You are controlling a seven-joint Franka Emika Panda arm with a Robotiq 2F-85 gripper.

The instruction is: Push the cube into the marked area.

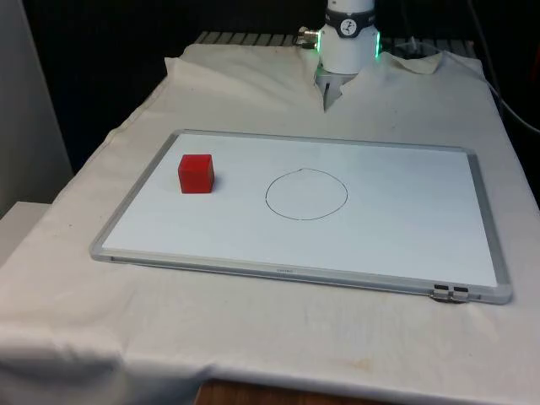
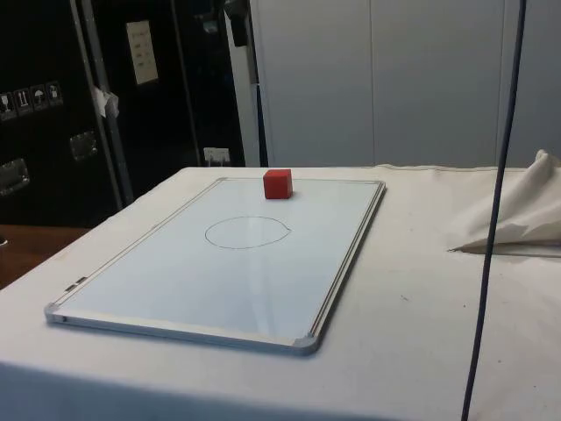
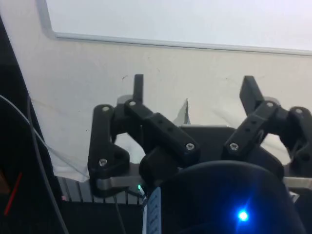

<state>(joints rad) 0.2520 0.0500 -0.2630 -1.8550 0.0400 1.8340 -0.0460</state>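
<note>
the red cube (image 1: pixel 196 174) sits on the whiteboard (image 1: pixel 405 228) at nine o'clock of the drawn circle (image 1: pixel 306 194), hand (image 3: pixel 193 90) wide open, empty.

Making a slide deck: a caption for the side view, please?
Small red cube sits on a metal-framed whiteboard, outside the hand-drawn circle.

You see a white round arm base (image 1: pixel 349 46) with a black band and green lights; the tool (image 3: pixel 193 87) is black, two jointed linkages dotted with silver screws ending in flat fingers (image 3: pixel 139 87)
</note>
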